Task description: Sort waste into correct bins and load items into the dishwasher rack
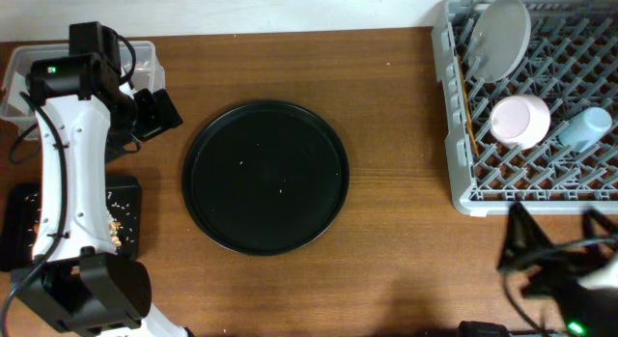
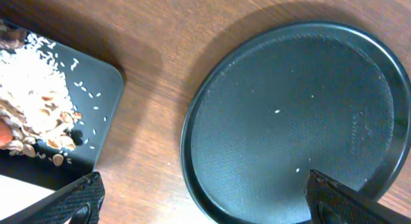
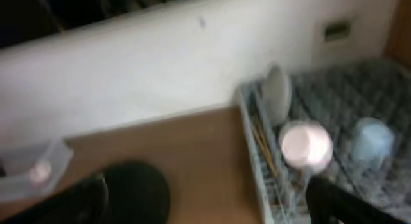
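Note:
The grey dishwasher rack [image 1: 462, 144] at the right holds the white plate [image 1: 504, 36] on edge, the pinkish bowl [image 1: 519, 120], the light-blue cup [image 1: 585, 129] and the chopsticks [image 1: 470, 113]. Beige rice scraps [image 2: 32, 99] lie in the flat black bin [image 2: 103, 89], which sits at the lower left [image 1: 126, 197]. The clear bin [image 1: 147, 57] stands at the back left. My left gripper [image 1: 154, 111] hangs open and empty over bare wood between the flat bin and the round tray, its fingertips [image 2: 77, 201] wide apart. My right gripper [image 1: 560, 231] is open and empty in front of the rack.
A large round black tray [image 1: 266, 178] fills the table's middle, with a few stray grains on it [image 2: 277, 111]. The blurred right wrist view shows the rack [image 3: 250, 140], bowl [image 3: 306, 146], cup [image 3: 372, 140] and clear bin [image 3: 58, 163]. A wall runs behind the table.

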`<state>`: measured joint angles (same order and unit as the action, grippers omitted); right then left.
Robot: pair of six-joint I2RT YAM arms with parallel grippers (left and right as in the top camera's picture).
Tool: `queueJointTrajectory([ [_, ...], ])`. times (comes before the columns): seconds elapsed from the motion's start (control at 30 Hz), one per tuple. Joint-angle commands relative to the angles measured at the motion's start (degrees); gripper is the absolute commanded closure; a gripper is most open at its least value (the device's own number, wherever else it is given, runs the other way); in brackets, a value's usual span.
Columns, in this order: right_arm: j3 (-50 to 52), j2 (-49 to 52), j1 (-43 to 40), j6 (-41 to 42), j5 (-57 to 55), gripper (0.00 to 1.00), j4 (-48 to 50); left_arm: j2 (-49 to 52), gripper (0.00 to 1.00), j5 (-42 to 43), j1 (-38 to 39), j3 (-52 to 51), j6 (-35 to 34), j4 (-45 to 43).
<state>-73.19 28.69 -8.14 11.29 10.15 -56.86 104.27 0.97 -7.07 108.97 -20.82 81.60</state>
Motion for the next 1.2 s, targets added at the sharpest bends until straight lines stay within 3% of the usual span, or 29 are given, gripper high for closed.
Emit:
queueJointTrajectory([
  [0.0,20.1,-9.9,0.3,-0.6,7.4,0.02,11.4,-0.1,0.01,-0.6,0.2,-0.1,-0.6,0.1],
  [0.27,54.3,-24.2,0.3,-0.3,13.7,0.02,43.9,-0.1,0.01,-0.6,0.2,-0.1,-0.6,0.1],
  [0.5,65.6,-28.5,1.1,-0.2,9.4,0.02,59.9,-0.1,0.01,-0.6,0.2,-0.1,-0.6,0.1],
  [0.77,72.8,-28.5,1.3,-0.5,2.3,0.02,66.4,-0.1,0.01,-0.6,0.2,-0.1,-0.6,0.1],
  [0.97,72.9,-28.5,6.2,-8.2,-1.5,0.02,60.7,-0.1,0.01,-0.6,0.2,-0.1,-0.6,0.1],
  [1.17,72.9,-28.5,6.6,-9.9,-2.0,0.02,53.0,-0.1,0.01,-0.6,0.2,-0.1,-0.6,0.1],
])
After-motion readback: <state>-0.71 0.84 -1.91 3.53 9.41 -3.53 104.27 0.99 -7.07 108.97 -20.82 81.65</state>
